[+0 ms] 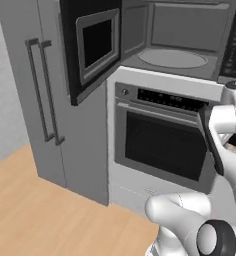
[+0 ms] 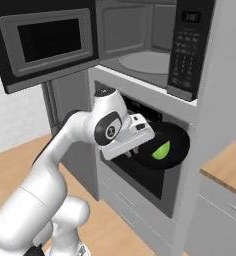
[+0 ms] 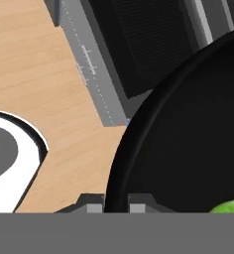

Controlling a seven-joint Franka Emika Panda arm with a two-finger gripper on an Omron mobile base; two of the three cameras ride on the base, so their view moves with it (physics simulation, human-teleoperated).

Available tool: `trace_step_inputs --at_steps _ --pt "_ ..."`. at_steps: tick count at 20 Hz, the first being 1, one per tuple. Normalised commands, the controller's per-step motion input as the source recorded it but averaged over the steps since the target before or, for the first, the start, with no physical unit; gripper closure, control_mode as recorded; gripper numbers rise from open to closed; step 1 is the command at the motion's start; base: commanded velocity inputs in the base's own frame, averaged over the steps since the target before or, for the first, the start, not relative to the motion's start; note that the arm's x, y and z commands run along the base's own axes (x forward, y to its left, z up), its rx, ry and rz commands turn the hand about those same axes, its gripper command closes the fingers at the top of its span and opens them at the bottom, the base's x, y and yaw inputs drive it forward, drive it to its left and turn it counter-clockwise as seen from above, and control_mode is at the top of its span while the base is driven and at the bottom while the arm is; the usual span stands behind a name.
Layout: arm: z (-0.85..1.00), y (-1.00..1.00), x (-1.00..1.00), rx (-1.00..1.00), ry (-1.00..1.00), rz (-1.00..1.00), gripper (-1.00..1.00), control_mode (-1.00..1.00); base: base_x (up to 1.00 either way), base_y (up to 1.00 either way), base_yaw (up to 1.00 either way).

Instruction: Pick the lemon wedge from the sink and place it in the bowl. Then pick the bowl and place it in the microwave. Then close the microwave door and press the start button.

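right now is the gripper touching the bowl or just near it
Touching. In the hand view the gripper has a fingertip on each side of the bowl rim, with no gap showing; the bowl hangs in mid-air.

in the hand view we see the bowl (image 3: 188, 149) run off the right edge, and the lemon wedge (image 3: 230, 206) is a sliver at the bottom. the gripper (image 3: 115, 206) tips barely show, probably pinching the rim.

Lemon wedge (image 2: 161, 150) in bowl (image 2: 176, 138), before oven (image 1: 162, 145). Microwave (image 2: 145, 62) at bowl's 12 o'clock; microwave door (image 2: 45, 42) swung to its 9 o'clock.
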Motion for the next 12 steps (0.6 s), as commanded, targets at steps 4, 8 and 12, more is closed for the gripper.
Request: trace_step_inputs --at_steps 4,8,12 --pt "0.00 0.00 0.00 0.00 0.00 0.00 1.00 1.00 0.95 0.32 -0.22" --pt "0.00 0.00 0.00 0.00 0.00 0.00 1.00 1.00 0.28 0.47 -0.23" --pt "0.00 0.00 0.00 0.00 0.00 0.00 1.00 1.00 0.00 0.36 -0.25"
